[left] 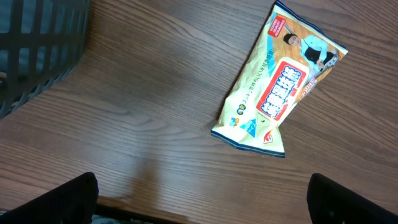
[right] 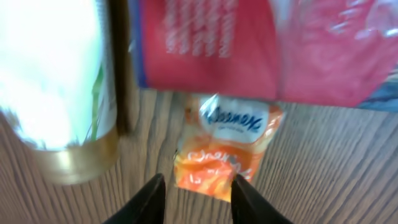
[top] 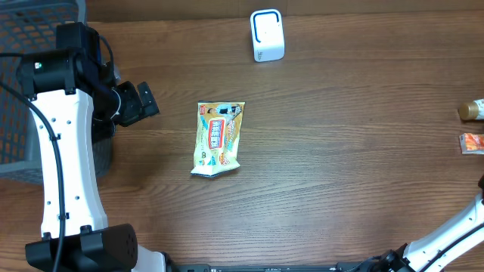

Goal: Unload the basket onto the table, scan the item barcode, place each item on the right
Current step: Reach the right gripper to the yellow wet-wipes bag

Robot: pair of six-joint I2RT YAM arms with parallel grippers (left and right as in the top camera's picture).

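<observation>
We find the yellow snack packet [top: 218, 138] lying flat near the middle of the table [top: 340, 174], printed face up, its long side running from the far edge toward the near edge. The white scanner [top: 266, 35] stands by the far edge, well apart from the packet and a little to its right. A dark mesh basket [top: 30, 75] fills the far left corner.

The left pincer [top: 140, 102] hangs between the basket and the yellow packet, touching neither. In the left wrist view we see the left pincer [left: 200, 186] spread wide, one dark finger in each lower corner of the picture, with bare wood between them. The yellow packet [left: 277, 93] lies beyond them, toward the right, and the basket [left: 37, 50] curves in at the upper left.

At the right edge of the table we see a gold bottle cap [top: 470, 111] and, just nearer, an orange packet [top: 472, 143]. The right wrist view is blurred. There the right pincer [right: 199, 193] shows a narrow gap between its two dark fingers [right: 152, 199], with the lower end of the orange packet [right: 224, 149] lying in line with that gap. We cannot tell whether the fingers touch it. A white bottle with a gold band [right: 56, 93] sits just left of the orange packet, and a red pack [right: 249, 43] lies beyond it.
</observation>
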